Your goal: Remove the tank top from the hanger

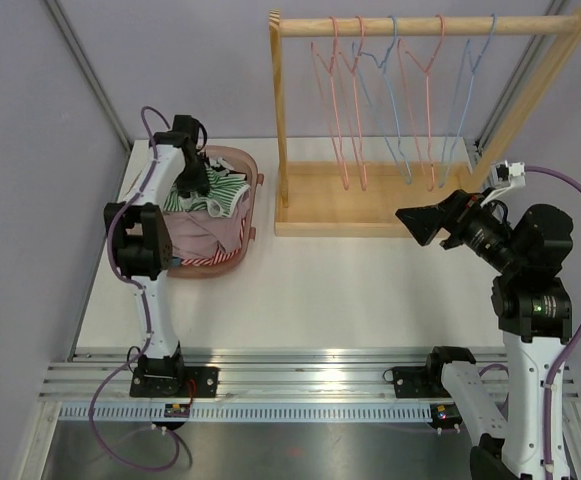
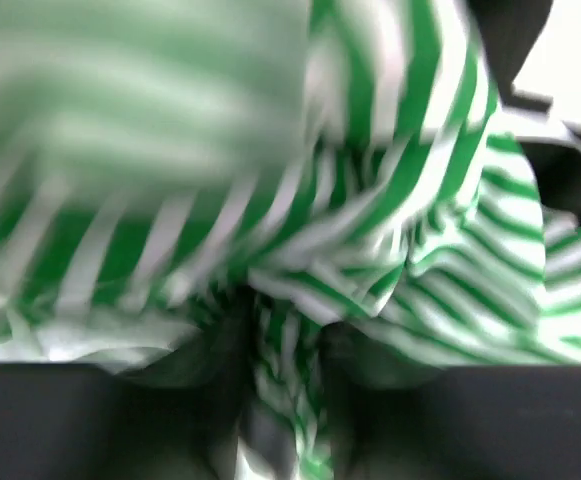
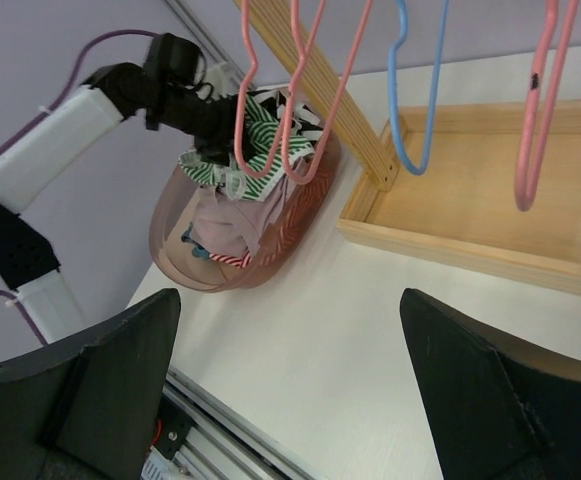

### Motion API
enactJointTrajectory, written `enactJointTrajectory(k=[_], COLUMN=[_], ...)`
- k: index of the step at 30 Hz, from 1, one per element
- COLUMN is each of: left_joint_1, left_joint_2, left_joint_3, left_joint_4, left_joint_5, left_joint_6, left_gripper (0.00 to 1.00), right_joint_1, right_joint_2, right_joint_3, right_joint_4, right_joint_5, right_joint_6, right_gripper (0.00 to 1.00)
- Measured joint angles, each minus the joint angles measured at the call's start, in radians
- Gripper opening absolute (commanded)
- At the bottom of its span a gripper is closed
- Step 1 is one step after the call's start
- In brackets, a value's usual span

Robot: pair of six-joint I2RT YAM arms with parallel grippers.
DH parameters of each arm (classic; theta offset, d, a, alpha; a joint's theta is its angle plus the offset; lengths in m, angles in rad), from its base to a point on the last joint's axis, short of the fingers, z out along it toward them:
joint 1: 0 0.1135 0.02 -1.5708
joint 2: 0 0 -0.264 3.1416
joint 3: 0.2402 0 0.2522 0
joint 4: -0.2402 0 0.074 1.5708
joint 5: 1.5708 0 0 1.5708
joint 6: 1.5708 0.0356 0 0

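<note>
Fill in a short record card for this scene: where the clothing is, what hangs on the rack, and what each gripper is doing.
striped top: green and white, bunched on top of other clothes in the pink basket
rack: wooden, standing on the table, right of the basket
hangers: pink and blue, all bare
left gripper: down in the basket at the striped top, fabric between its fingers; grip unclear
right gripper: open, empty, held high in front of the rack
</note>
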Motion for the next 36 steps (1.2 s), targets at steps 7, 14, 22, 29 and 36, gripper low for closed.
enactJointTrajectory(k=[7, 14, 22, 29, 36], left_joint_1=[0.038, 0.031, -0.055, -0.113, -0.121], left_joint_2=[-0.222, -0.499, -1.012, -1.304, -1.494], left_joint_3=[-0.023, -0.063, -0.413, -0.616, -0.678], left_joint_4=[-0.002, 0.021, 0.077, 0.035, -0.07], left_joint_5=[0.025, 0.06, -0.009, -0.114, -0.135], left_joint_6=[-0.027, -0.009, 0.026, 0.037, 0.037], left_gripper=[0.94, 0.99, 0.99, 0.99, 0.99], right_joint_1=[0.011, 0.081, 0.166, 0.171, 0.197], right_joint_2=[0.056, 0.079, 0.102, 0.089, -0.051], right_joint_3=[0.068, 0.116, 0.167, 0.211, 0.162], right_joint_4=[-0.106, -0.2, -0.336, -0.435, -0.461], right_joint_5=[0.098, 0.263, 0.48, 0.587, 0.647], right_joint_6=[-0.059, -0.122, -0.201, -0.259, -0.29], right_gripper=[1.0, 1.0, 1.0, 1.0, 1.0])
